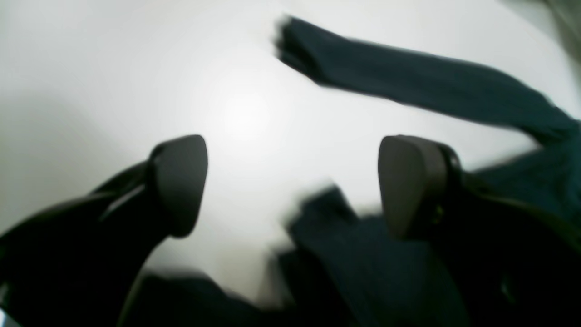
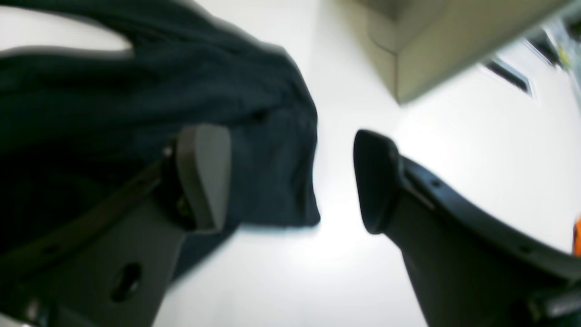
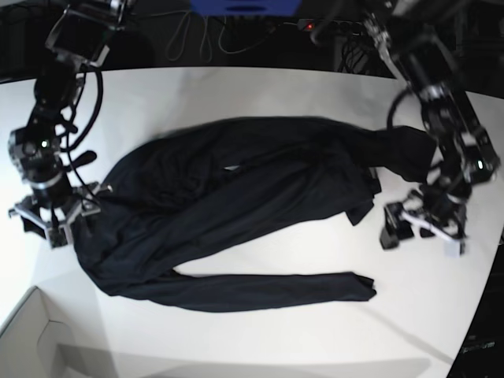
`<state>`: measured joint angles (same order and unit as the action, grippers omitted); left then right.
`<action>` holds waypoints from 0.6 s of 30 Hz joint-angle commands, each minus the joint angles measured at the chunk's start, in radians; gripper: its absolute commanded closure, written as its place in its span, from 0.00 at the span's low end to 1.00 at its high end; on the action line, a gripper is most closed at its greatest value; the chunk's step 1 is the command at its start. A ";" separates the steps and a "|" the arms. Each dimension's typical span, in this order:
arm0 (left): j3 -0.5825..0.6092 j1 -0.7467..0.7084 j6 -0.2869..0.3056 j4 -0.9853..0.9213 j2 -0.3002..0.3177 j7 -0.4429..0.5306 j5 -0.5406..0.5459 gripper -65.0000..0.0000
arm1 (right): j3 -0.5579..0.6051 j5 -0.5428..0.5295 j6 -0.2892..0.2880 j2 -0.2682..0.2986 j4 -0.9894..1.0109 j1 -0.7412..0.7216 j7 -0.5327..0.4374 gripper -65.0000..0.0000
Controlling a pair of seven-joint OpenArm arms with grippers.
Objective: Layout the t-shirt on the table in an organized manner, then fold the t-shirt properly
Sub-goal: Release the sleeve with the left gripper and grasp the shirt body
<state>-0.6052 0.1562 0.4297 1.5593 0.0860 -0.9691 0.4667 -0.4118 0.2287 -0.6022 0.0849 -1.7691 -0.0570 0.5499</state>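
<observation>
Both my jaws stand wide apart, gripping nothing: my left gripper point(image 3: 421, 228) beside one end of the t-shirt point(image 3: 236, 213), my right gripper point(image 3: 51, 216) at the other. That black shirt lies stretched across the middle of the table point(image 3: 236, 331), still rumpled, with a long strip trailing along its near edge (a sleeve, I'd guess). I judge the spreading only partly done; smoothing and every fold remain. Glossy white surface, a white box point(image 3: 31, 339) at its corner, cables point(image 3: 205, 35) behind.
</observation>
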 commanded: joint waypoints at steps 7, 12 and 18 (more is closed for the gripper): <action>0.005 -0.197 0.005 0.218 -0.134 0.055 0.033 0.51 | -0.022 -0.016 0.005 -0.053 -0.059 0.095 -0.032 0.41; 0.005 -0.214 0.004 0.169 -0.159 0.088 -0.026 0.48 | -0.022 -0.018 0.005 -0.056 -0.059 0.133 -0.034 0.41; 0.005 -0.206 0.004 0.138 -0.159 0.094 -0.033 0.32 | -0.023 -0.018 0.005 -0.056 -0.058 0.136 -0.029 0.41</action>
<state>-0.6006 -0.0643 0.4297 1.6852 -0.0776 -0.8894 0.4187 -0.4320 0.2218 -0.6056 0.0216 -1.8080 0.0887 0.5419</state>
